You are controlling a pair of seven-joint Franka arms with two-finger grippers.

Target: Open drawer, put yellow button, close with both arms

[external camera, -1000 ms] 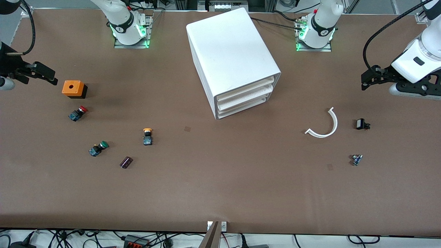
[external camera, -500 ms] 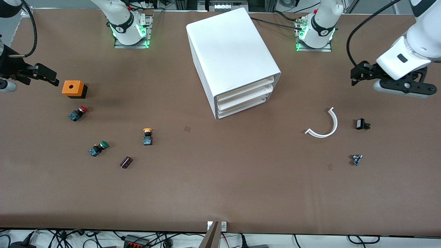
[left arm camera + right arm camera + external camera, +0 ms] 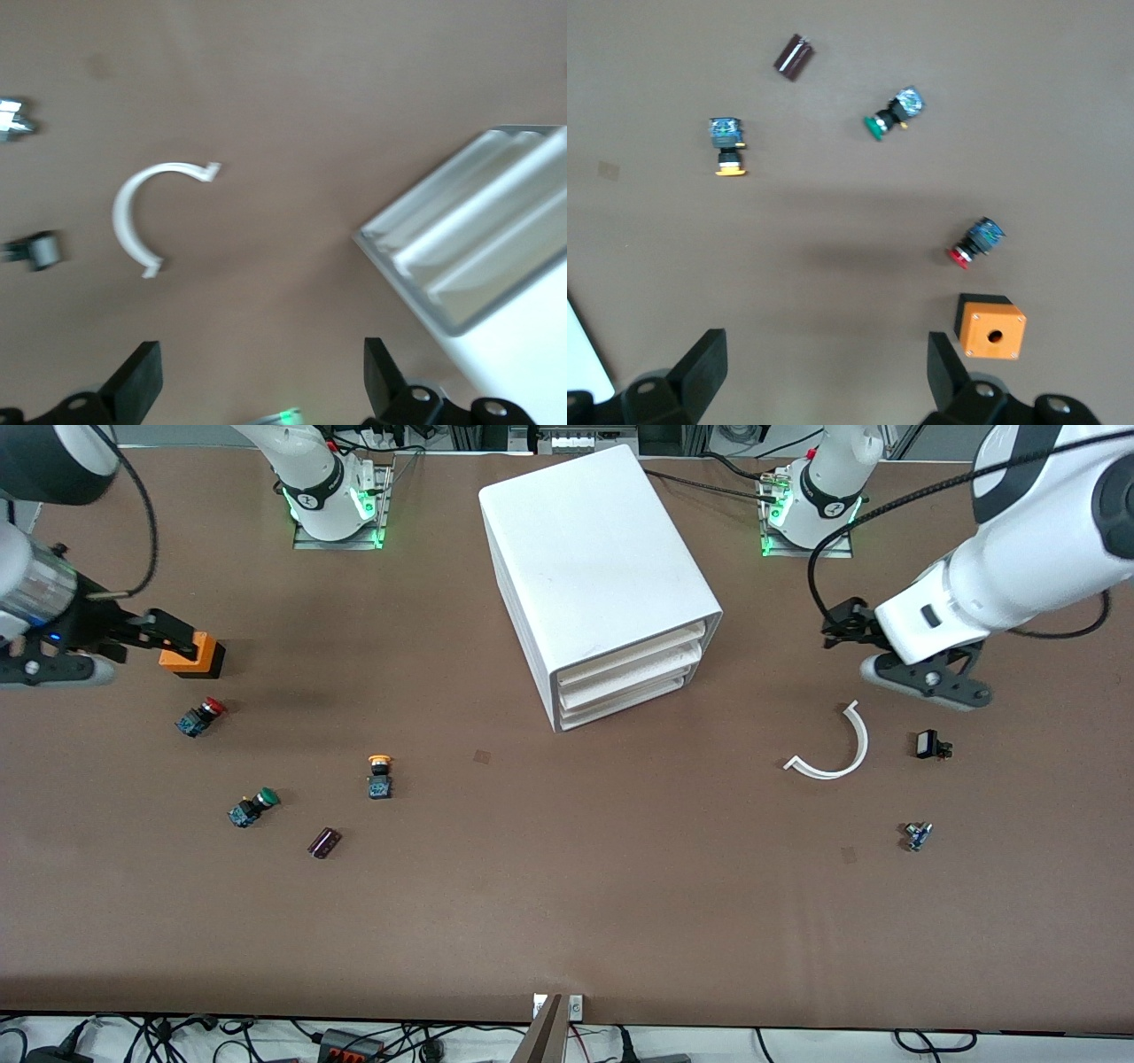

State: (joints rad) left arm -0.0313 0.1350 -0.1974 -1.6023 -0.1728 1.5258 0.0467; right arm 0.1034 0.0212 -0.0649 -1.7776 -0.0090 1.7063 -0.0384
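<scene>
The white cabinet [image 3: 602, 576] stands mid-table with all three drawers shut; the top drawer [image 3: 633, 654] is closed. The cabinet also shows in the left wrist view [image 3: 518, 345]. The yellow button [image 3: 379, 774] lies on the table nearer to the front camera than the cabinet, toward the right arm's end; it also shows in the right wrist view [image 3: 727, 147]. My left gripper [image 3: 837, 624] is open and empty in the air over bare table between the cabinet and a white curved piece. My right gripper [image 3: 173, 631] is open and empty over the edge of an orange box.
The orange box [image 3: 204, 659], a red-capped button [image 3: 200, 716], a green-capped button [image 3: 252, 807] and a dark cylinder [image 3: 324, 842] lie toward the right arm's end. The white curved piece [image 3: 842, 757], a small black part [image 3: 930, 744] and a small blue part [image 3: 917, 835] lie toward the left arm's end.
My left gripper has moved in from the table's end toward the cabinet. My right gripper has moved toward the orange box and now overlaps it. Nothing on the table has moved.
</scene>
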